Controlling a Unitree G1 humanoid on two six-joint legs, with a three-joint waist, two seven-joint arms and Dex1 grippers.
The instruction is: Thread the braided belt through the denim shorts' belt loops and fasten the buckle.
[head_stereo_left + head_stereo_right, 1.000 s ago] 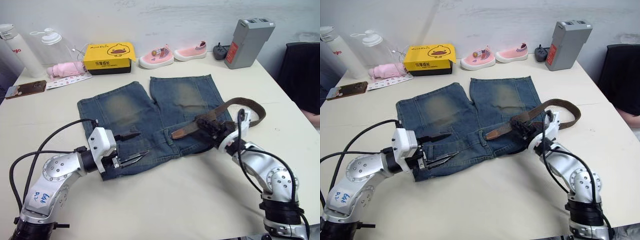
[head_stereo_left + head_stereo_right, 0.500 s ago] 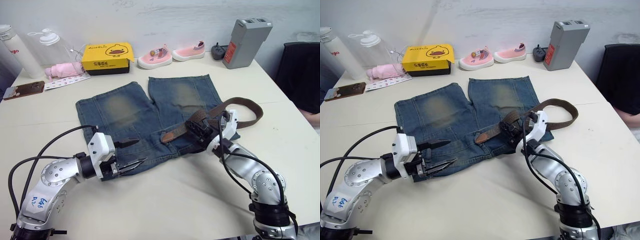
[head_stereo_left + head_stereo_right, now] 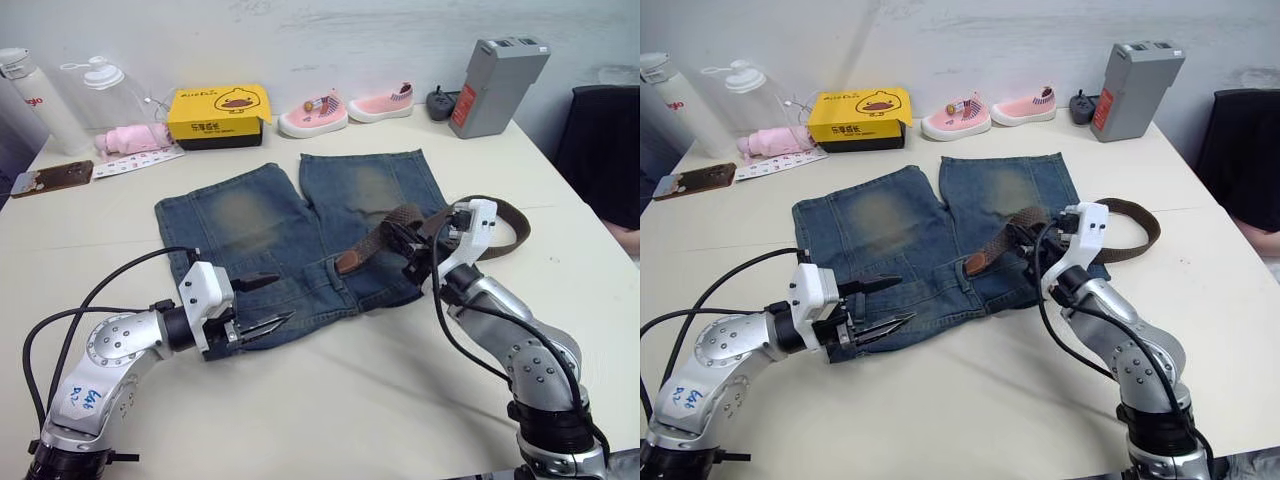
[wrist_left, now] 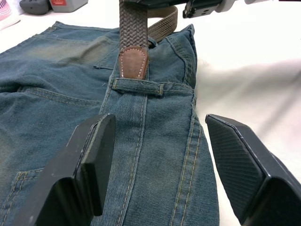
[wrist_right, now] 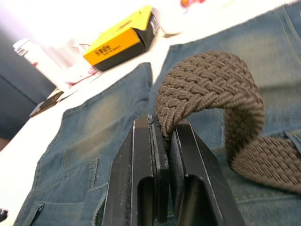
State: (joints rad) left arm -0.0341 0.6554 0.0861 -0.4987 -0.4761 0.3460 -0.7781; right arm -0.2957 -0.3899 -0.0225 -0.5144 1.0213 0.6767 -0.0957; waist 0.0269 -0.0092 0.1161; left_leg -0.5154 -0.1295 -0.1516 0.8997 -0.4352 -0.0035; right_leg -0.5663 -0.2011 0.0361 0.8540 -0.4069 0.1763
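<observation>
The right gripper [image 3: 1038, 243], pinching the braided belt [image 3: 390, 232], has lifted it, the leather tip tucked into the denim shorts' nearest belt loop [image 4: 138, 87]. The left gripper [image 3: 262, 303] stays spread at the waistband; the tip has only started into the loop.

Cream table [image 3: 330, 400] against a pale wall [image 3: 330, 40]

Little legible writing on the desk

The yellow box [image 3: 218, 115] carries a duck picture and a line of dark print on its front, too small to read. The white bottle [image 3: 38, 98] shows red letters ending "go". A blue handwritten mark sits on the left arm's casing [image 3: 82, 398], not clearly readable; the grey case [image 3: 497, 86] bears a red label, unreadable.
</observation>
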